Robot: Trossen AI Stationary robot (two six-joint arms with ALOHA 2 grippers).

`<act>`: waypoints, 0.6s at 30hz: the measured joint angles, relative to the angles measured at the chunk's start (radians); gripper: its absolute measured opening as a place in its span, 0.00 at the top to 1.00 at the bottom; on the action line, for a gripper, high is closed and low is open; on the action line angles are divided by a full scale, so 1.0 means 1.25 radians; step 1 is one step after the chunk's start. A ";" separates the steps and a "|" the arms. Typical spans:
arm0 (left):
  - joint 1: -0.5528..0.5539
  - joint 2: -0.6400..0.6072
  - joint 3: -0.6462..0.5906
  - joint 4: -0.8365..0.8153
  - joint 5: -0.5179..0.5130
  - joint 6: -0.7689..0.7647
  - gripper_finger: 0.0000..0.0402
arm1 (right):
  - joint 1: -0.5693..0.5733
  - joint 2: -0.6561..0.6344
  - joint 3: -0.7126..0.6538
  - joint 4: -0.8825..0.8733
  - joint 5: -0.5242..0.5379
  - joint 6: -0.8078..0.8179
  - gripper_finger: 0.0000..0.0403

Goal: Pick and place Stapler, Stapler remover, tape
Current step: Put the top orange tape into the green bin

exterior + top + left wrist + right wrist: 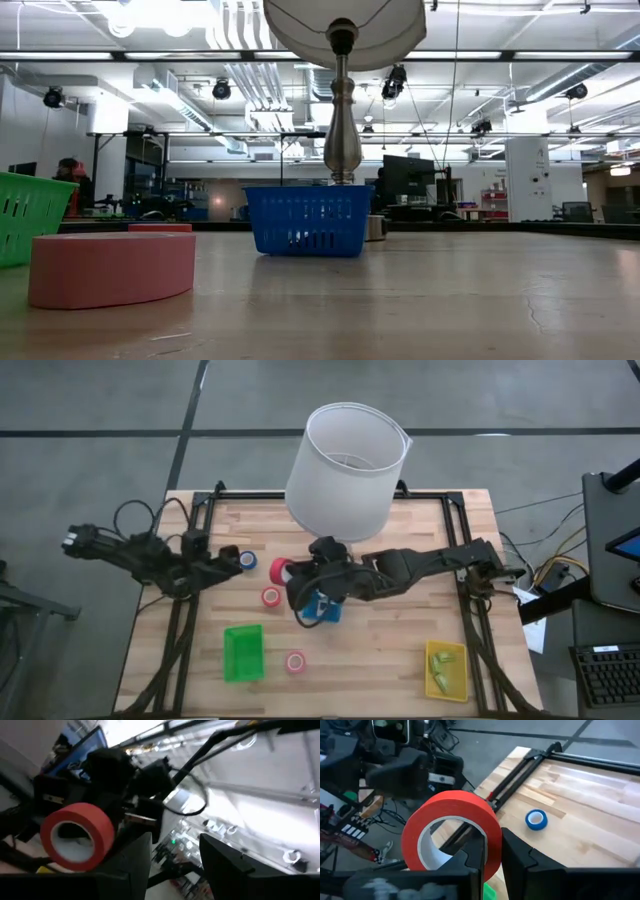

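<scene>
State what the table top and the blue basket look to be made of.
Table top: looks like pale wood, matte, with visible plank strips and grain. Blue basket: probably moulded plastic, with an even colour and a slotted lattice wall.

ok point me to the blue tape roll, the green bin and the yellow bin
blue tape roll (536,819), right wrist view, on its blue outer ring
green bin (243,653), high view, on the bin's floor
yellow bin (447,669), high view, on its rim by the contents
</scene>
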 joint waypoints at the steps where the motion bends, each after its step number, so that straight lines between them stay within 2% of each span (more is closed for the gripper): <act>1: 0.000 0.016 0.023 -0.017 0.002 0.008 0.58 | 0.000 0.007 0.014 0.001 0.000 -0.007 0.92; 7: 0.001 0.087 0.129 -0.183 -0.004 0.084 0.58 | 0.005 0.029 0.079 0.004 0.000 -0.057 0.92; 18: 0.003 0.083 0.155 -0.172 -0.057 0.126 0.58 | 0.021 0.005 0.087 -0.017 0.005 -0.051 0.92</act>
